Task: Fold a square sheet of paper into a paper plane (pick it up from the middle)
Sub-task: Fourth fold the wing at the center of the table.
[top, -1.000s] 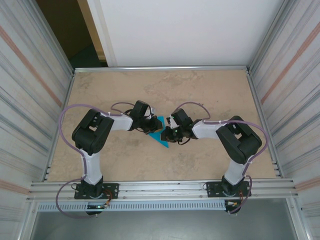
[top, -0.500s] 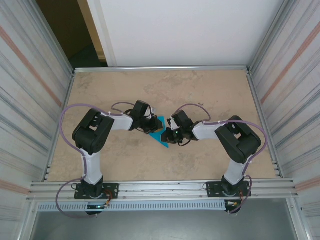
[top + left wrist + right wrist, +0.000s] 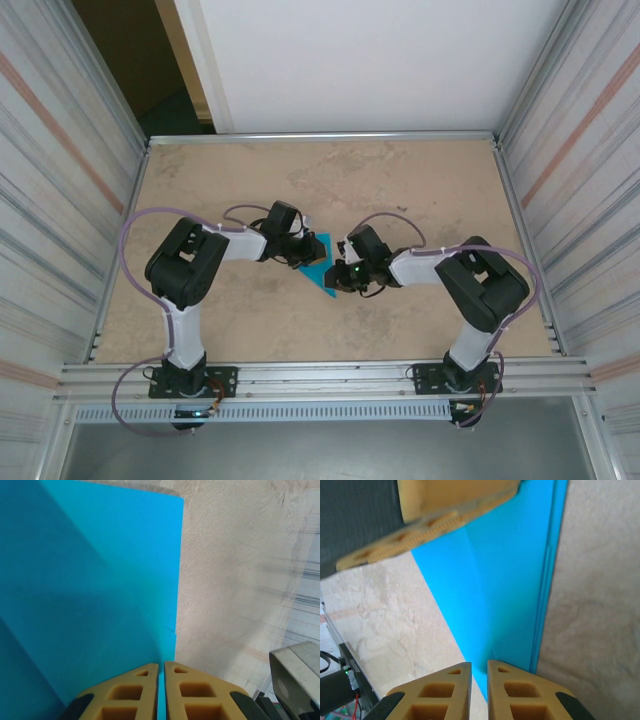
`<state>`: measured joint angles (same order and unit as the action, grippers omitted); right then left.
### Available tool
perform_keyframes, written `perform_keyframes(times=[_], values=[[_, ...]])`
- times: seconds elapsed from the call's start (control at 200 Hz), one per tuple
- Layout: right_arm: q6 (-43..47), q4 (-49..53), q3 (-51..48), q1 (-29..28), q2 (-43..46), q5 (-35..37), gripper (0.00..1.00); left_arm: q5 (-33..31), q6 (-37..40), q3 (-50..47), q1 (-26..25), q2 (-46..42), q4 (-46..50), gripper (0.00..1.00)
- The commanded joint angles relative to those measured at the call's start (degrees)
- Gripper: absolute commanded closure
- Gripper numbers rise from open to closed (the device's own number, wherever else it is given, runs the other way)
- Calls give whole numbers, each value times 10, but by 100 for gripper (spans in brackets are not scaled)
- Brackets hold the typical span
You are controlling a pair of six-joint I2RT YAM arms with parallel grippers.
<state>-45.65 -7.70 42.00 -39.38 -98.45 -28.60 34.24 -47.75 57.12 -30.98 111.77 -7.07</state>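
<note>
My right gripper [image 3: 479,666] had slid nearer along the turquoise-blue folded paper sheet [image 3: 318,268] lying on the beige stone-look table [image 3: 420,190], fingers narrow and, I think, nipping its near corner, while my left gripper [image 3: 161,669] stayed pinched on its edge, so the crease was getting pressed.

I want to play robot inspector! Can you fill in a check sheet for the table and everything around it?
Surface: beige mottled table.
Job's things: blue paper, with folds, mid-table between the tools.
Clutter: nothing seen.
Tools: left tool shut, tips at the paper; right tool slightly open beside its layered edge; grip unclear.
Cables: purple cables loop along both arms.
Surroundings: pale striped walls, white panel behind.
</note>
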Motion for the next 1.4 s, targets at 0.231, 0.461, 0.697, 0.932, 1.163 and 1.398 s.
perform_keyframes(times=[0.231, 0.461, 0.697, 0.932, 1.163, 1.398], values=[[-21, 14, -20, -6, 14, -17, 84, -12, 17, -7, 5, 3, 16, 88], [-19, 21, -22, -13, -4, -8, 85, -13, 16, -7, 6, 6, 16, 89], [-14, 34, -16, -13, -9, 0, 85, -17, 16, -3, 6, 11, 25, 88], [0, 62, -16, -17, 45, -4, 85, -20, 18, 0, 6, 15, 30, 88], [1, 70, -27, -19, 31, 12, 86, -16, 17, 3, 5, 18, 29, 88], [-1, 67, -23, -19, 16, 10, 86, -14, 17, 2, 6, 17, 29, 88]])
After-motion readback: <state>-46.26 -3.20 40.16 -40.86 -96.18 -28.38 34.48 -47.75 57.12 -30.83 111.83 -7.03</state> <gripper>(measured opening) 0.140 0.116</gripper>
